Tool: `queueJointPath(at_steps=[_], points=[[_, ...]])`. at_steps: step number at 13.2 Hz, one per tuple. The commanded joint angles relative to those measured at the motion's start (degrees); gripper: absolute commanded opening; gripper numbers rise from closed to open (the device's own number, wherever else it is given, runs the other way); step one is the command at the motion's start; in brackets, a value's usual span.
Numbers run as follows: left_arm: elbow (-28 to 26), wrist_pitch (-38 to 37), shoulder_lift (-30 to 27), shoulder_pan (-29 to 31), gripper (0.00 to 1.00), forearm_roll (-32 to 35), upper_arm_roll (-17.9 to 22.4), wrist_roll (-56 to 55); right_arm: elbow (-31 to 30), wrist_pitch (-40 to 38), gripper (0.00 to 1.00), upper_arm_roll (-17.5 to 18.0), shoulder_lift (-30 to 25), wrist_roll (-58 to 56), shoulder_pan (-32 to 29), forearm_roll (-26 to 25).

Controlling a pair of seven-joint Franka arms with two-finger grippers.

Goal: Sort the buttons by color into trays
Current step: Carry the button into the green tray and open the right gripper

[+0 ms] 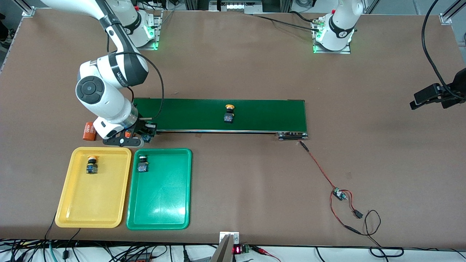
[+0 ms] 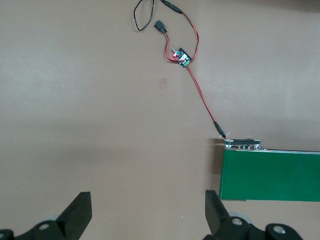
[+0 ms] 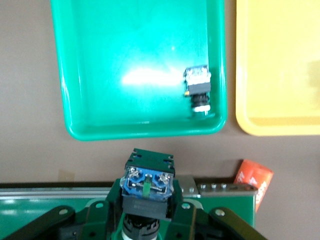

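Observation:
My right gripper is shut on a button with a black-and-blue body whose cap is hidden. It hangs over the conveyor's end by the trays. The green tray holds a green-capped button lying near its corner. In the yellow tray beside it lies a yellow-capped button. Another yellow-capped button stands midway along the belt. My left gripper is open, high over bare table, and holds nothing.
The long dark-green conveyor belt crosses the table's middle. An orange cylinder lies beside its end at the right arm's end. A small circuit board with red wires lies nearer the camera. A black device hangs at the left arm's end.

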Motion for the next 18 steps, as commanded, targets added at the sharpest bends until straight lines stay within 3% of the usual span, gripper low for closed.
queueJointPath(at_steps=[1, 9, 15, 16, 18], points=[[0.2, 0.1, 0.0, 0.1, 1.0, 1.1, -0.3, -0.1, 5.6, 1.5, 0.18, 0.2, 5.5, -3.9, -0.3, -0.8], [0.3, 1.6, 0.5, 0.2, 1.0, 1.0, -0.2, -0.1, 6.3, 14.0, 0.18, 0.0, 13.7, -4.4, 0.1, -4.5], [0.2, 1.9, 0.4, 0.2, 1.0, 1.1, -0.2, -0.1, 6.3, 15.4, 0.2, 0.0, 14.7, -4.4, 0.1, -4.5], [0.2, 1.9, 0.4, 0.2, 1.0, 1.1, -0.2, -0.1, 6.3, 15.4, 0.22, 0.0, 14.7, -4.4, 0.1, -4.5], [0.2, 1.9, 0.5, 0.2, 1.0, 1.0, -0.2, -0.1, 6.3, 15.4, 0.37, 0.0, 14.7, -4.4, 0.1, -4.5]])
